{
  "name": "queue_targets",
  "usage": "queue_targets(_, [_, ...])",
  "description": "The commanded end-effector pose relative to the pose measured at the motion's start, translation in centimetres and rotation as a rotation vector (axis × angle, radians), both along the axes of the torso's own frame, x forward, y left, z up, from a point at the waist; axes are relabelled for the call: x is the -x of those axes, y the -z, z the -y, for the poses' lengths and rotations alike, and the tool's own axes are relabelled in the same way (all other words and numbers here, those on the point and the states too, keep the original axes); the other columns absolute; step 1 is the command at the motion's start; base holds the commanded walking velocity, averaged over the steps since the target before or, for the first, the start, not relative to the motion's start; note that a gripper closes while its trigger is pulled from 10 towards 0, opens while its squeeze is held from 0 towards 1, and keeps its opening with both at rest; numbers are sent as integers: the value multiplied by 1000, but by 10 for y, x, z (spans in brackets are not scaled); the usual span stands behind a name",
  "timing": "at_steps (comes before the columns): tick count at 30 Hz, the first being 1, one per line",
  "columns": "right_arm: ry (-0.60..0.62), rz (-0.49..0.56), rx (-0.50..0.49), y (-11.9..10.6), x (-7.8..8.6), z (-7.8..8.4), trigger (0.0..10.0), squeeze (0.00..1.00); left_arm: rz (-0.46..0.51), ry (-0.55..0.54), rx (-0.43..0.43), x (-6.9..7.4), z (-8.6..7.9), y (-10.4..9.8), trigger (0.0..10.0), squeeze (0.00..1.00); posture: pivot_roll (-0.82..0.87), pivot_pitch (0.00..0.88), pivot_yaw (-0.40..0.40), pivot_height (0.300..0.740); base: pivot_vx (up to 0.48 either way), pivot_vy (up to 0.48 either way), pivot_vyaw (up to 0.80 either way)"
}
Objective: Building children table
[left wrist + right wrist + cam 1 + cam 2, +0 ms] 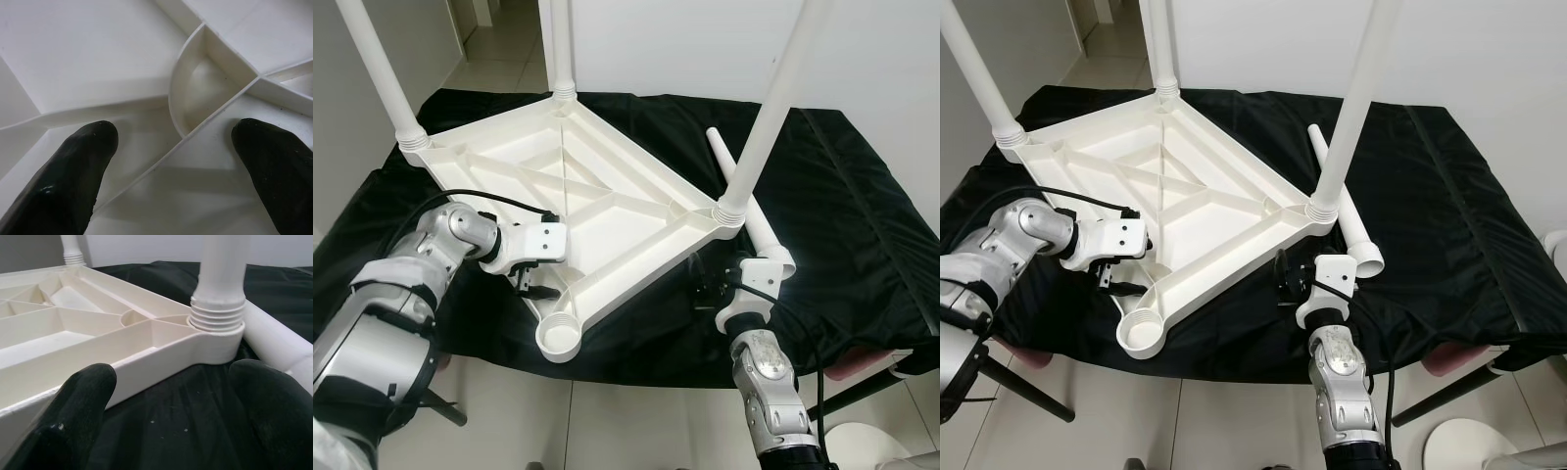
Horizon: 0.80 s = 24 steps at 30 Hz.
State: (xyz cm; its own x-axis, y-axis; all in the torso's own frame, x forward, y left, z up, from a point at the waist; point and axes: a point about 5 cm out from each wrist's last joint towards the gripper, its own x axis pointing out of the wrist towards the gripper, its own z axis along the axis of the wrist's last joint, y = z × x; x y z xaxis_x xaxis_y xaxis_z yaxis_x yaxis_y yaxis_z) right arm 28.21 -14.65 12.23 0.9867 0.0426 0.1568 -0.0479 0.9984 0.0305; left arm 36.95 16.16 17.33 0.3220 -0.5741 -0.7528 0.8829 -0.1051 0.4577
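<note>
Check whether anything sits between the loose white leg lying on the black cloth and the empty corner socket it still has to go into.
Yes: the loose leg lies behind the screwed-in leg and the tabletop; the empty socket is at the near corner. The right gripper hovers between them.

tabletop (607, 196): I count 1
screwed-in legs (773, 108): 3
loose leg (744, 196): 1
empty socket (558, 339): 1

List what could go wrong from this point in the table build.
1. The empty corner socket sits close to the black-covered surface's edge; pressing there may shift the upside-down tabletop.
2. The loose fourth leg lies right behind a screwed-in leg; the right gripper, open beside that corner, could knock it and send it rolling.
3. The left gripper straddles thin ribs and may slip.
</note>
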Motion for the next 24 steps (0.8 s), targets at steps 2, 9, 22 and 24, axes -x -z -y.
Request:
queue_targets(2, [3, -11, 2, 2, 2, 0, 10000, 0, -34, 21, -47, 2, 0, 6, 10000, 0, -31, 96, 46, 740, 0, 0, 0])
queue_targets(9, [7, -10, 4, 1, 2, 0, 10000, 0, -97, 63, -43, 5, 5, 9, 4196, 0, -36, 95, 45, 740, 0, 0, 0])
queue_targets(22, [-3, -8, 15, -1, -1, -1, 10000, 0, -202, 124, 3, 9, 11, 9, 0, 0, -35, 93, 43, 740, 0, 0, 0])
queue_targets(24, [-2, -9, 13, -1, 0, -1, 10000, 0, -215, 130, 7, 11, 11, 12, 0, 0, -36, 93, 45, 740, 0, 0, 0])
